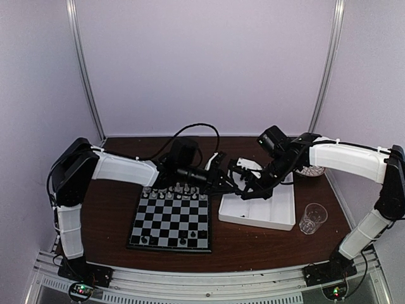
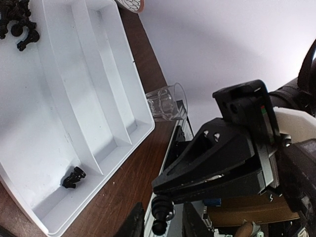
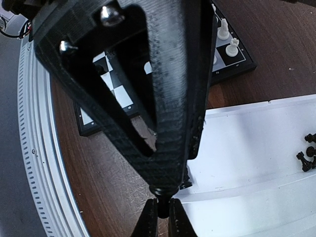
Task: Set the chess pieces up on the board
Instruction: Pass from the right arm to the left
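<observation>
Right wrist, black piece [image 3: 162, 191] pinched in gripper [image 3: 163, 204]

Right claw [image 3: 163, 203] pinches a black chess piece [image 3: 161, 190] (white tray [image 3: 247, 148] beside).

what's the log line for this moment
phase: likely handover at tray edge | right gripper: shut on black chess piece | left gripper: at same piece, grip unclear | board: partly set

On the table [image 1: 266, 250] the board [image 1: 169, 223] lies left, the divided tray [image 1: 273, 210] just right of it — a glass [image 1: 312, 218] beyond that; chess pieces [image 1: 179, 189] line the board's far edge.
</observation>
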